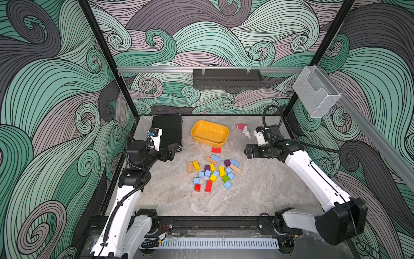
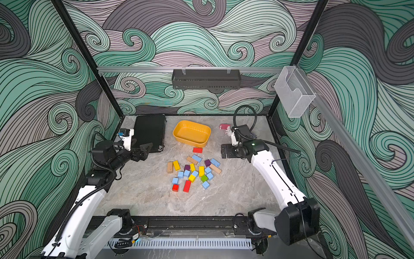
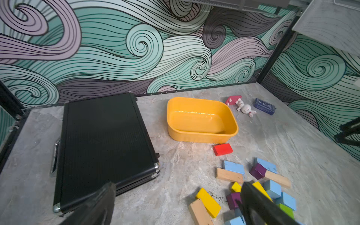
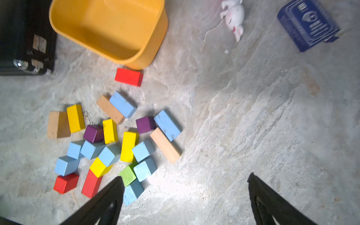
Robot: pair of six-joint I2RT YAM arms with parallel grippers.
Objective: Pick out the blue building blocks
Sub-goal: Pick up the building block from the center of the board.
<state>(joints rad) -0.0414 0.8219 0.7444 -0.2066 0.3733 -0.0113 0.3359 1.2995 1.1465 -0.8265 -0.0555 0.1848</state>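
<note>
Several light blue building blocks lie mixed into a pile of coloured blocks at the table's middle. Among them are a long blue brick, another, and cubes. My left gripper hovers open to the left of the pile, nothing between its fingers. To the right of the pile my right gripper stands open and empty over bare table; one fingertip shows beside a blue cube.
A yellow tub stands empty behind the pile, a red brick just in front of it. A black case lies at the back left. A white rabbit toy and a navy packet lie at the back right.
</note>
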